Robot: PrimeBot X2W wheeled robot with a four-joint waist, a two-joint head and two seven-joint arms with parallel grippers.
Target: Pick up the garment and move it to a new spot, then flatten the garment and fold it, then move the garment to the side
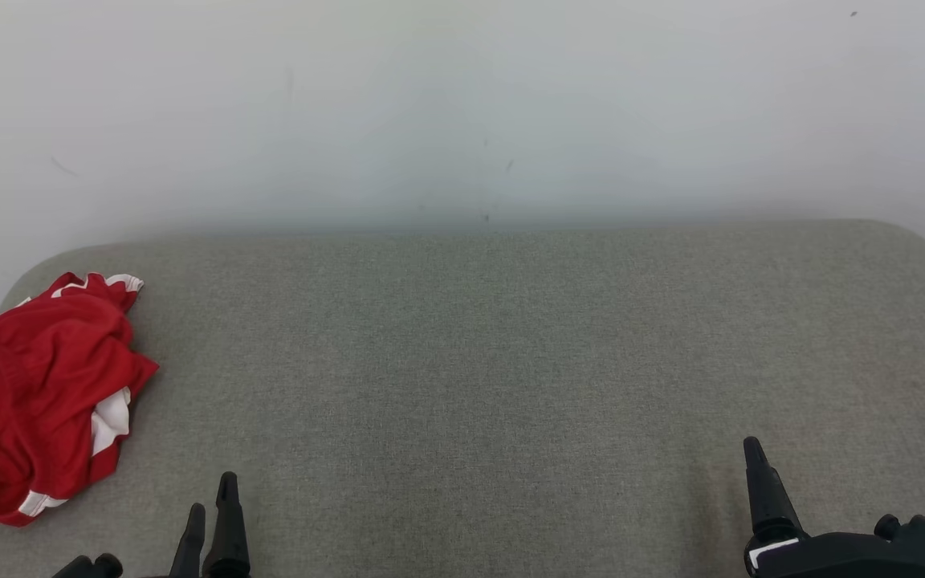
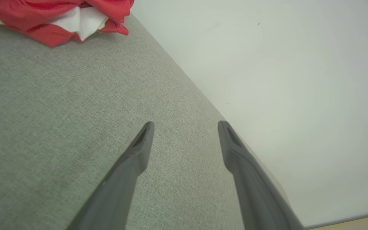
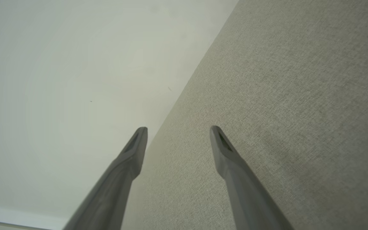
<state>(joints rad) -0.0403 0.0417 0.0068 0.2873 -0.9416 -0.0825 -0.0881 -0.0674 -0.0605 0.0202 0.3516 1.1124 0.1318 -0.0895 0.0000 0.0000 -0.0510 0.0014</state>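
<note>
Left gripper [image 2: 185, 124] and right gripper [image 3: 178, 128] jaws apart, empty; garment [image 1: 37, 393] bunched near counter [image 1: 511, 361] edge, so a shallow pinch could drop it.

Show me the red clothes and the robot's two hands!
red garment [image 1: 37, 393]: head view, middle of the crumpled red cloth.
left hand [image 2: 185, 126]: left wrist view, midway between its open fingertips.
right hand [image 3: 177, 130]: right wrist view, midway between its open fingertips.
</note>
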